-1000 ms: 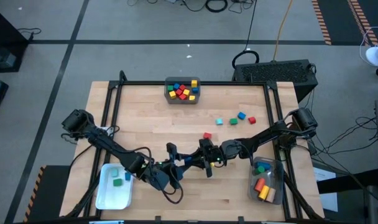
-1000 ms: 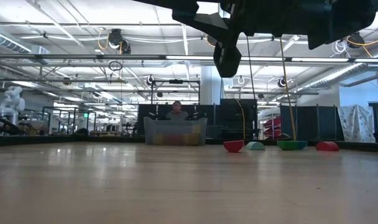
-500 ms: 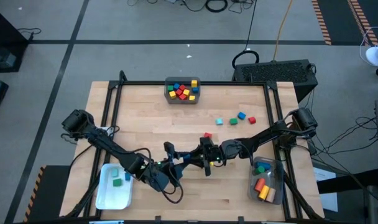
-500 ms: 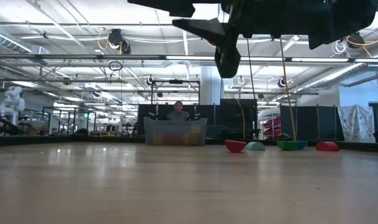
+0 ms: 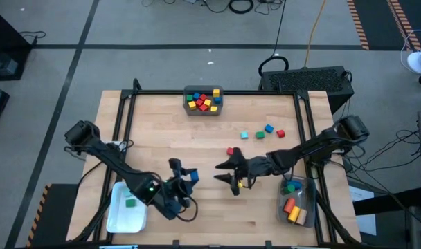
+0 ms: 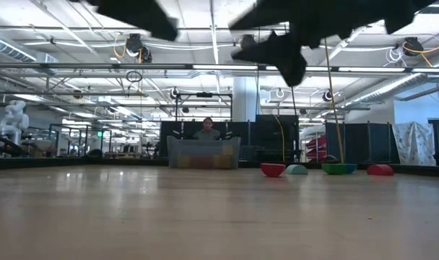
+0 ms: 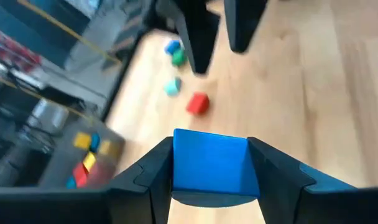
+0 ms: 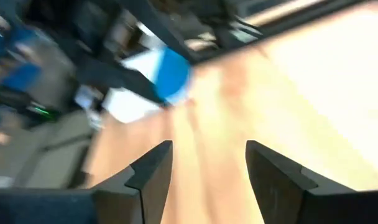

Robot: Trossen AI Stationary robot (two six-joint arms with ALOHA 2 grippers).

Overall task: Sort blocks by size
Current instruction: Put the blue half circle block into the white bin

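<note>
Left tool point(image 7: 209, 186), about midway between the front and back edges of the table and left of centre, with its two fingers closed on a blue block point(image 7: 210, 163); the block fills the gap between them and is carried clear of the wood. From above, the same block shows as a blue spot at the tool's tip point(image 5: 190, 175).

Right tool point(image 5: 228, 173), just right of centre, fingers spread apart and holding nothing; the right wrist view confirms an empty gap, with bare wood beyond.

The step in hand appears to be a handover just completed: the blue block sits with the left arm, the right arm stands free.

White bin point(image 5: 115, 218) at the front left corner, holding a green block point(image 5: 131, 203). It is the likely destination. The next move calls for swinging the left tool over that bin and releasing above its floor, not its rim.

Loose blocks on the right half of the table: red point(image 5: 230, 150), cyan point(image 5: 244, 135), green point(image 5: 260, 135), blue point(image 5: 269, 128), red point(image 5: 280, 133). Grey bin point(image 5: 185, 101) at the back edge, still holding mixed blocks. Clear bin point(image 5: 304, 203) at the front right corner, with orange bars.
</note>
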